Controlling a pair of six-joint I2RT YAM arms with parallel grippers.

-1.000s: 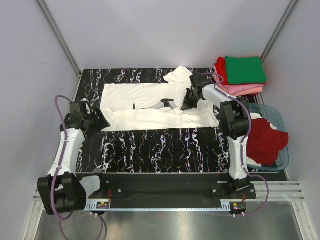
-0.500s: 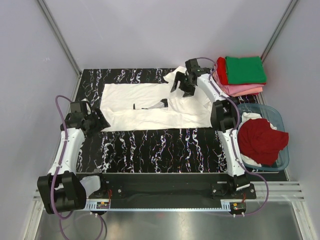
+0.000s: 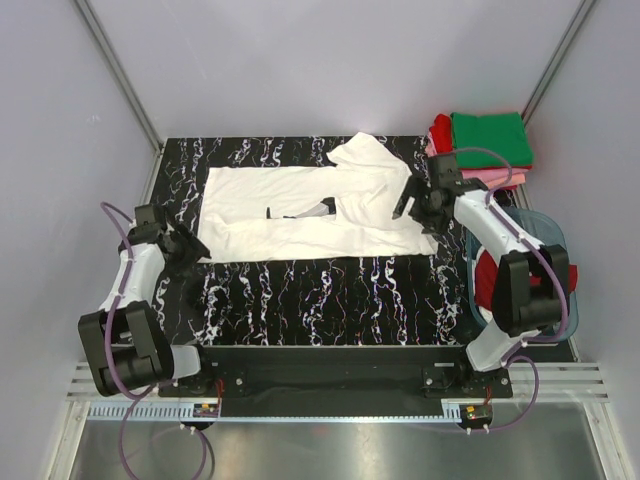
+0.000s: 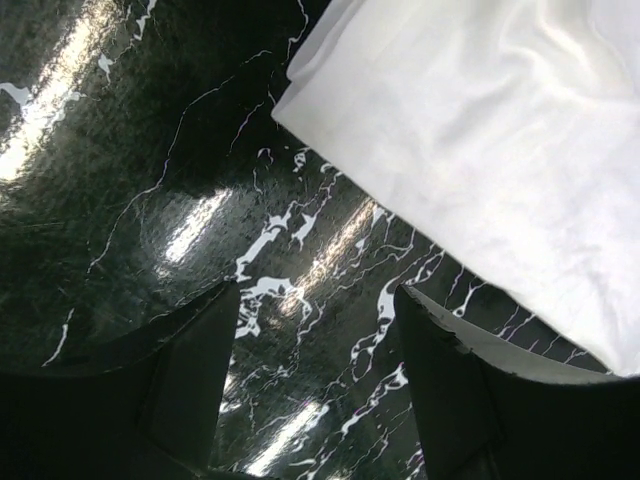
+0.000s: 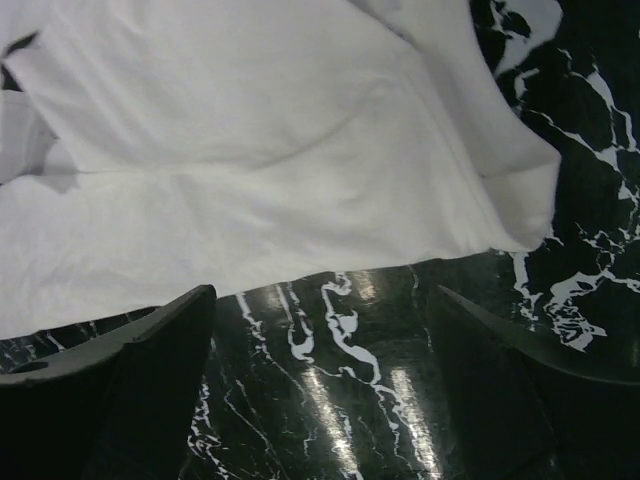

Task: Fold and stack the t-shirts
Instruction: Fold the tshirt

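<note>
A white t-shirt with a bit of black print showing lies partly folded on the black marble table. My right gripper hovers open at the shirt's right edge, and in the right wrist view that gripper stands over bare marble with the white t-shirt just beyond its tips. Off the shirt's near left corner, my left gripper is open and empty. The left wrist view shows this gripper above marble, beside the white t-shirt.
Folded t-shirts are stacked at the back right: green on top, red and pink under it. A translucent tub at the right holds a dark red t-shirt, mostly hidden by my right arm.
My right gripper opened and let go of the white t-shirt near its middle, swung to the far side, then came to the right edge. The left gripper shifted slightly left.
</note>
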